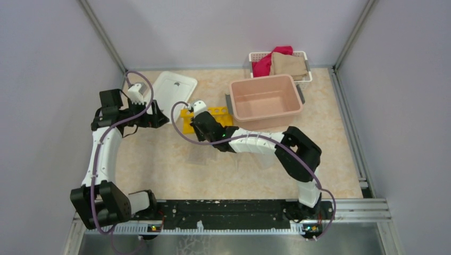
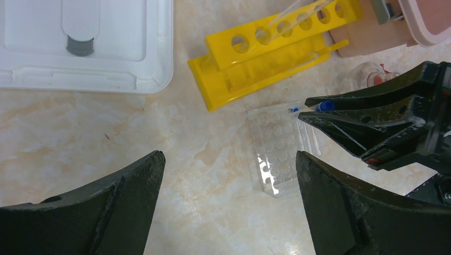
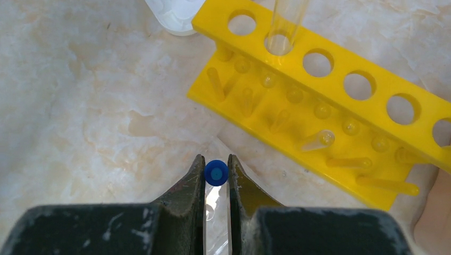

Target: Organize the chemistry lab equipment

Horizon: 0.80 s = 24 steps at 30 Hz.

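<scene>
My right gripper [image 3: 216, 161] is shut on a small clear tube with a blue cap [image 3: 216, 173], held upright over the far end of the clear tube rack [image 2: 279, 149]. The left wrist view shows the same tube [image 2: 325, 105] pinched at the rack's far corner. The yellow tube rack [image 3: 330, 101] lies just beyond, with one long clear tube [image 3: 284, 26] standing in a hole. My left gripper [image 2: 228, 175] is open and empty, above bare table left of the clear rack. A clear glass piece with red [image 2: 369, 74] sits near the pink tub.
The white lid [image 2: 106, 53] with its grey handle [image 2: 81, 45] lies at the back left. The pink tub [image 1: 266, 101] stands right of the yellow rack [image 1: 213, 117]. A white basket of cloths [image 1: 279, 64] is in the back right corner.
</scene>
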{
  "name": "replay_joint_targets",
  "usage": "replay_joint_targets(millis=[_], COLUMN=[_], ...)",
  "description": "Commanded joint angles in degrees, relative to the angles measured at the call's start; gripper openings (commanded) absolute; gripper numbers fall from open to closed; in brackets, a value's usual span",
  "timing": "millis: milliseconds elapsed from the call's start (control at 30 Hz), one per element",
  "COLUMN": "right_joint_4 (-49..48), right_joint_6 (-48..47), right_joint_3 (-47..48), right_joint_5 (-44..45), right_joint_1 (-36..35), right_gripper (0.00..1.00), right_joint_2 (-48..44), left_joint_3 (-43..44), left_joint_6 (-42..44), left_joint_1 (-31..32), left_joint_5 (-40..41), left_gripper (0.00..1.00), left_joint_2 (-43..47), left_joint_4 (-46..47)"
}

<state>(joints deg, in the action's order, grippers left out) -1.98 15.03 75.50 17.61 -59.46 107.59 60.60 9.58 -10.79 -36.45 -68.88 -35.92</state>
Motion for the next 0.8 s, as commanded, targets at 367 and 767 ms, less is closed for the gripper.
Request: replay_joint_targets(millis=[367, 767], right_joint_4=[-9.3, -8.8], right_joint_6=[-2.9, -2.7], right_joint_3=[3.1, 3.0], right_joint_5=[4.3, 4.6], right_joint_1=[-0.2, -0.2], right_gripper=[0.00, 0.00], right_joint_2=[4.0, 5.3], left_joint_3=[-0.2, -0.3], left_joint_6=[-0.4, -0.2], left_joint_1=[-1.7, -1.9], left_joint_5=[-3.1, -3.7], left_gripper=[0.99, 0.99], left_joint_2=[-0.6, -1.0], left_joint_4=[0.7, 0.7])
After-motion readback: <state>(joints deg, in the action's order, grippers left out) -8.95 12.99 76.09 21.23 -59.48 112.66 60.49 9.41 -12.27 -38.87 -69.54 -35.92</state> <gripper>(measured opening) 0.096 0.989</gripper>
